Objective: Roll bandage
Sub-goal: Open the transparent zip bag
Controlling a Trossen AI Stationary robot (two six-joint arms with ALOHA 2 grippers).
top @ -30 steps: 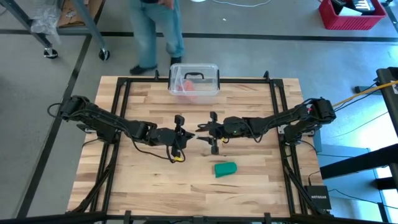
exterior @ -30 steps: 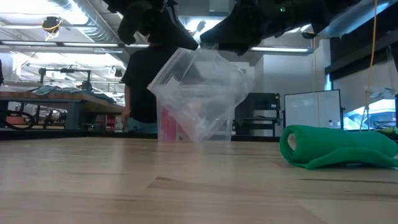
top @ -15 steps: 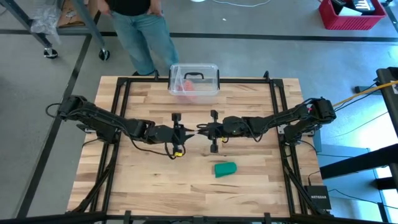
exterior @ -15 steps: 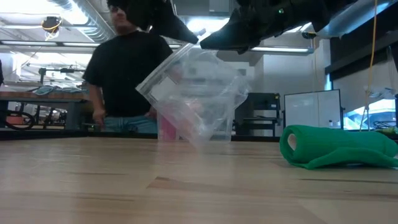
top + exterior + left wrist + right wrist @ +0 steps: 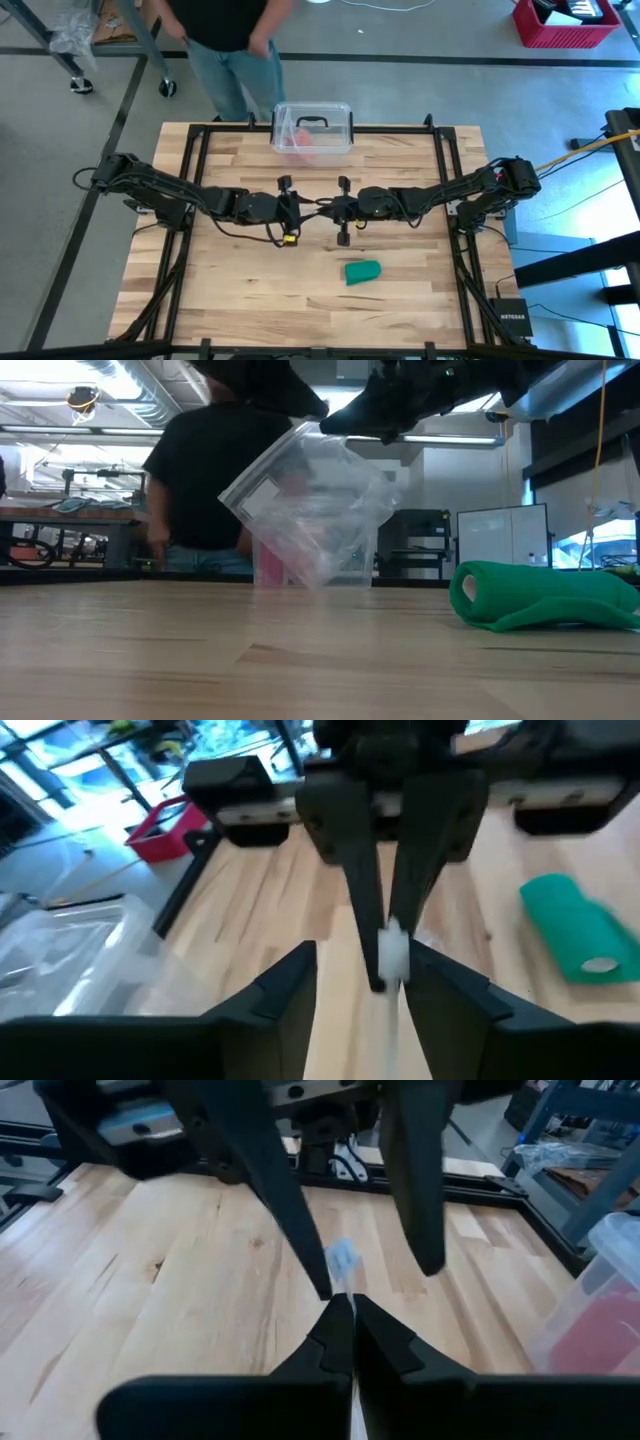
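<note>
Only legible writing: "NETGEAR" on black box [image 5: 511, 318] beside table [image 5: 240, 290].

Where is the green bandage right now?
In the high view the bandage lies on the table, toward the near edge and slightly right of centre, apart from the right gripper, untouched by either arm.

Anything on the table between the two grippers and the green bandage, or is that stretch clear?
The high view shows only bare wood between the right gripper, the left gripper and the bandage. The clear wrapper hangs under the grippers.
</note>
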